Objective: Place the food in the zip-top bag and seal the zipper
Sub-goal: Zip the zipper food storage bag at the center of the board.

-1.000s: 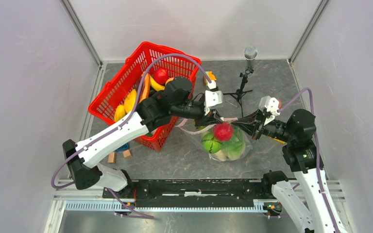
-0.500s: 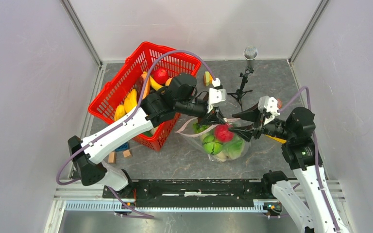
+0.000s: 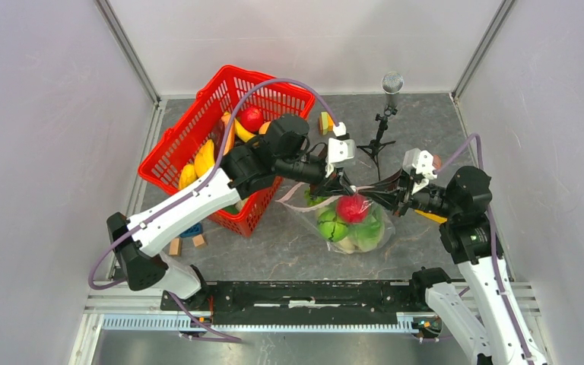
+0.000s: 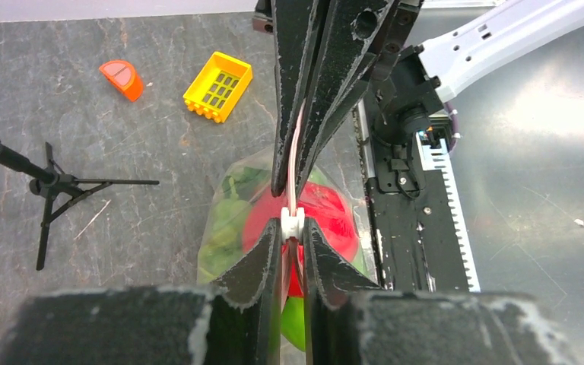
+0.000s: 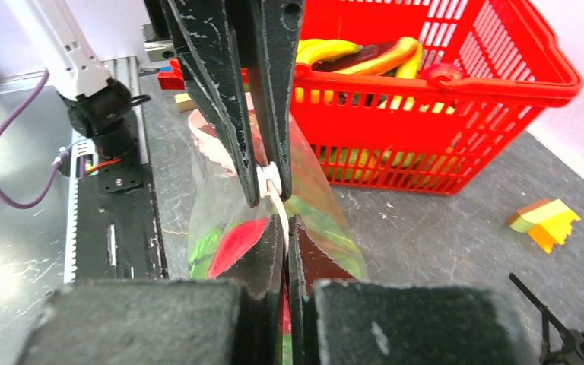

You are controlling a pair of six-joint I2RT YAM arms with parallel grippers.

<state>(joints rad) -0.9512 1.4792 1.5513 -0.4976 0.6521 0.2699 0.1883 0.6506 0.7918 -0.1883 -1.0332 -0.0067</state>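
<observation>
I am clenching my left gripper (image 4: 291, 227) on the zipper (image 4: 296, 148) at its slider (image 4: 292, 219), my right gripper (image 5: 284, 223) pinching the strip just beyond. The zip-top bag (image 3: 365, 237) of food (image 3: 351, 207) is sitting beneath both. I should be drawing straight apart, strip taut.

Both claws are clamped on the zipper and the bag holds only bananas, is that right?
Not quite. The left claw and right claw do clamp the zipper, but the zip-top bag holds a red fruit and lettuce, not bananas; those lie in the red basket. The top view shows it.
</observation>
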